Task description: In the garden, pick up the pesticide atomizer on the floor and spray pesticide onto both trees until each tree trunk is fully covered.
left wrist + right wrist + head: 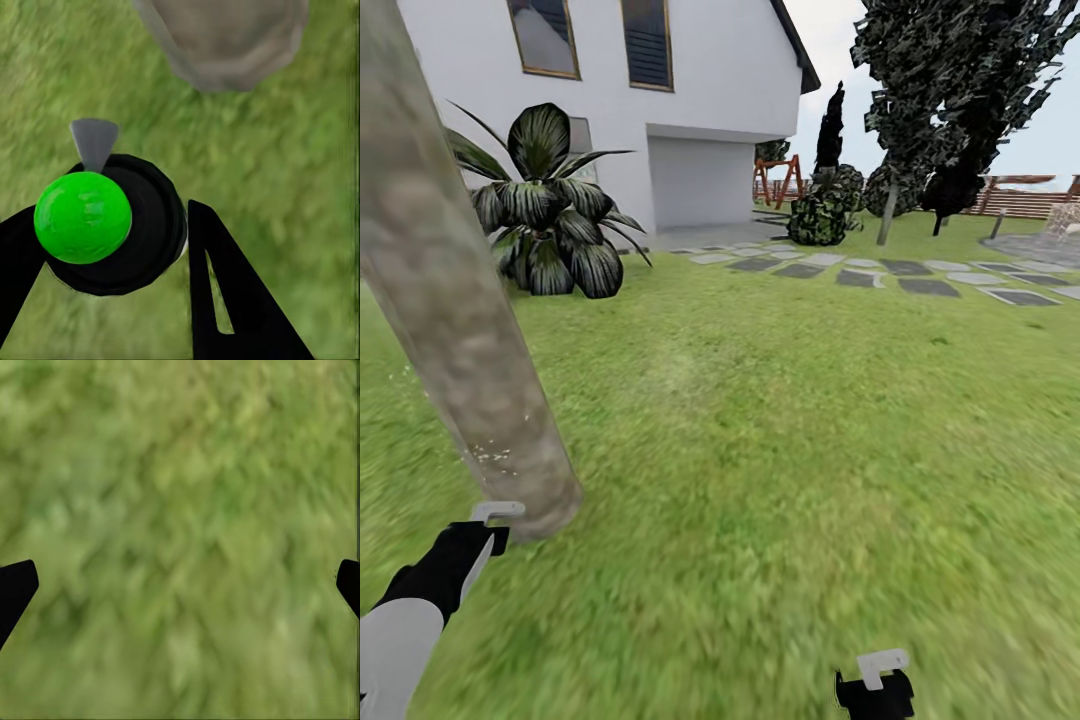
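Clamping the atomizer (97,225) between its fingers, the left gripper (112,247) hangs over the grass (780,480) just beside the trunk (450,320), nozzle toward its base; the right gripper (180,585) hangs spread apart, holding nothing

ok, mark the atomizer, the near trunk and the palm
atomizer (82,217): left wrist view, on its green cap.
trunk (450,300): head view, mid-column.
palm (550,215): head view, on the dark fan leaves by the house.
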